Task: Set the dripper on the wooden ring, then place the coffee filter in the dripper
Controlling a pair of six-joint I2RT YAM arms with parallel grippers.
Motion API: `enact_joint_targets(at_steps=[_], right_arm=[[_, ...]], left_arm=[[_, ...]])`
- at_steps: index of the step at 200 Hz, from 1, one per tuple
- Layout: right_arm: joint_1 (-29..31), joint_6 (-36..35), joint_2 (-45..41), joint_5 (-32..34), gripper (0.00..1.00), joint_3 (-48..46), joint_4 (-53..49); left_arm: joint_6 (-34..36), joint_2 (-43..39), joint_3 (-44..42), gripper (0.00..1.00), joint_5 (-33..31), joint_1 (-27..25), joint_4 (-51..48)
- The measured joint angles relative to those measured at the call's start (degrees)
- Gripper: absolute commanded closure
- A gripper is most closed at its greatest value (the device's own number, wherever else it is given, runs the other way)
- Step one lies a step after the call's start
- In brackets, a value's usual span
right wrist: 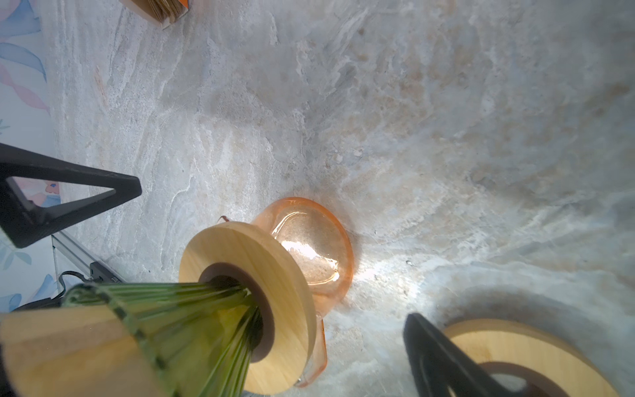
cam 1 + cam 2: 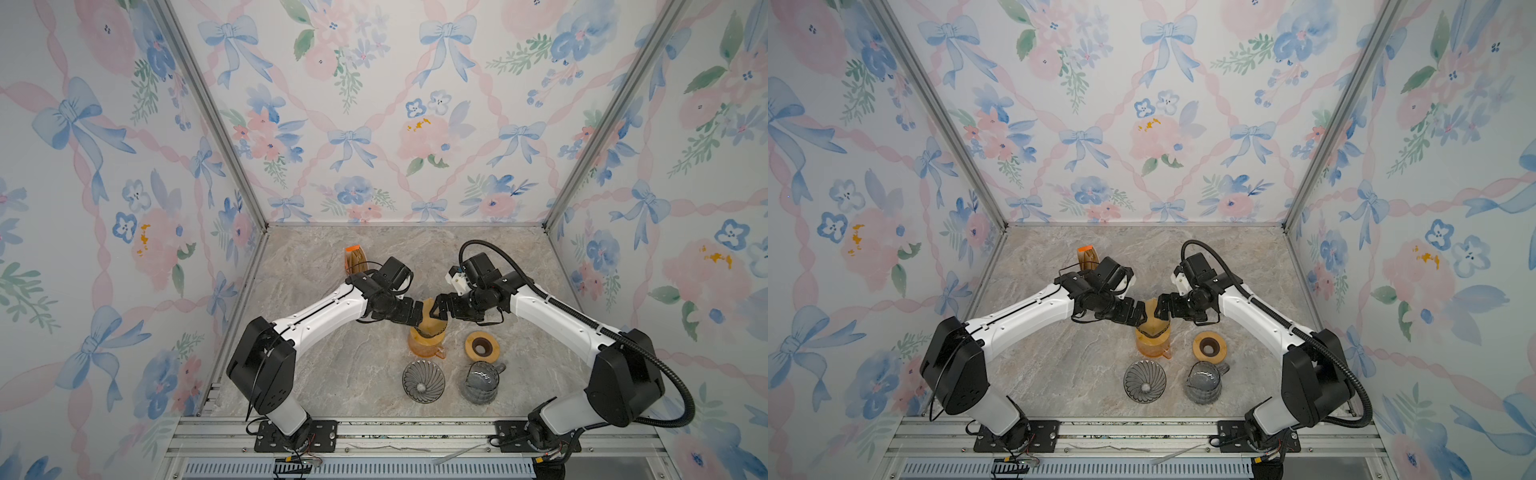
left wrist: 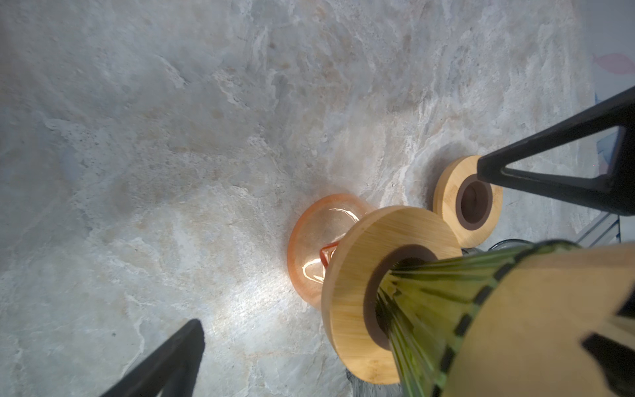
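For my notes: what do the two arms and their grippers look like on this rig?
Both arms have white link shells with black joint housings. The right arm carries a ribbed black conduit; the left arm shows thin black wires. Fingers are black, hollow triangles.

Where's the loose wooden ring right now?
In both top views the loose wooden ring lies flat on the table right of middle, just right of the orange jug and behind the grey pitcher.
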Motion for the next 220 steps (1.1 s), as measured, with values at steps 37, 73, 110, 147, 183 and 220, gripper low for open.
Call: enact_joint_targets(at_steps=[37, 73, 110, 147, 183, 220], right_arm=[[-0.1, 0.2, 0.0, -0.6, 0.04, -1.5, 1.0], [-0.1, 0.2, 0.0, -1.4, 0.04, -3.4, 2.3], [-0.1, 0.2, 0.0, -1.7, 0.04, -4.0, 2.9], [-0.1, 0.2, -1.1, -1.7, 0.04, -4.0, 2.9], [-0.1, 0.2, -4.6, -2.6, 0.04, -4.0, 2.9], [-0.1, 0.1, -7.3, -3.0, 0.04, -4.0, 2.8]], left_arm=[[0.1, 0.2, 0.3, 0.02, -0.3, 0.0, 0.0], [0.1, 0.3, 0.3, 0.02, -0.6, 0.0, -0.1], [0.1, 0.3, 0.3, 0.02, -0.7, 0.0, -0.1], [0.1, 0.3, 0.7, 0.02, -0.4, 0.0, -0.5], [0.1, 0.3, 2.0, 0.02, 1.0, 0.0, -1.0], [0.1, 0.3, 2.3, 0.02, 1.5, 0.0, -1.0]])
